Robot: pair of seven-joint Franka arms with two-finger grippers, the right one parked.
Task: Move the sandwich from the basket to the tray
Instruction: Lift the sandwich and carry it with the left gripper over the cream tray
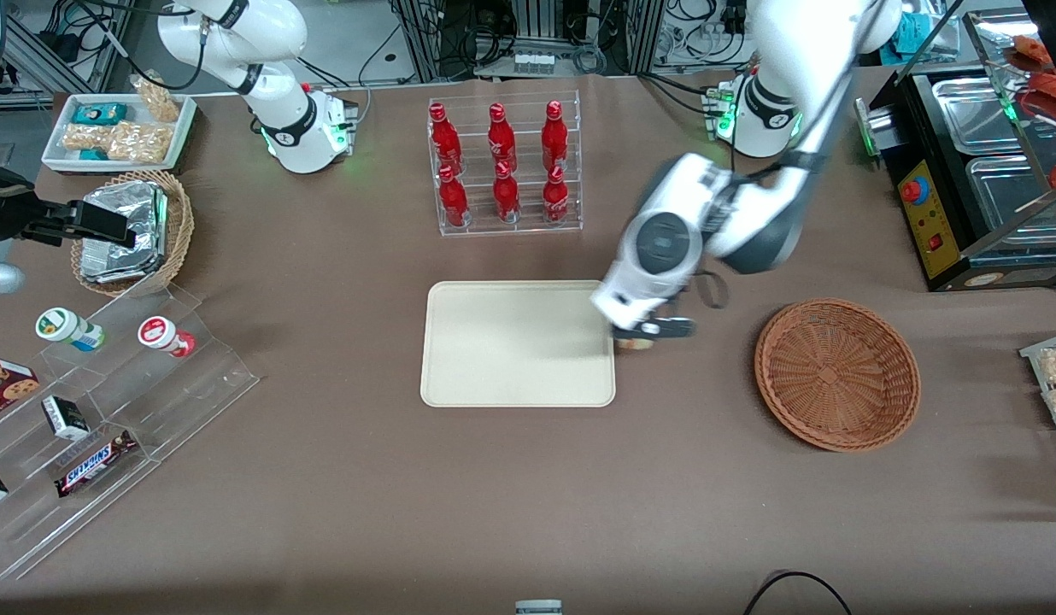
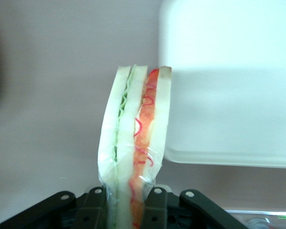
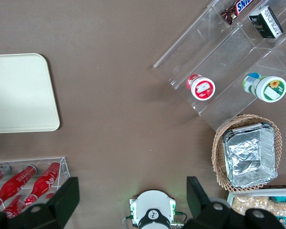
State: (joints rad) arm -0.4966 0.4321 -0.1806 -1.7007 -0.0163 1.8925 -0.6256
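Note:
My gripper [image 1: 641, 335] hangs just off the edge of the cream tray [image 1: 494, 350], between it and the reddish-brown wicker basket [image 1: 837, 373]. It is shut on the sandwich [image 2: 133, 143], a plastic-wrapped wedge of white bread with green and red filling layers. Both black fingers [image 2: 155, 210] press on its sides. In the front view only a small bit of the sandwich [image 1: 635, 344] peeks out under the gripper. The tray [image 2: 229, 86] lies beside the sandwich's tip in the wrist view, and nothing lies on it. The basket holds nothing.
A clear rack of red bottles [image 1: 504, 166] stands farther from the camera than the tray. A tan basket with foil packets [image 1: 131, 231] and clear stepped shelves with snacks [image 1: 92, 401] lie toward the parked arm's end. A black appliance [image 1: 972, 171] stands toward the working arm's end.

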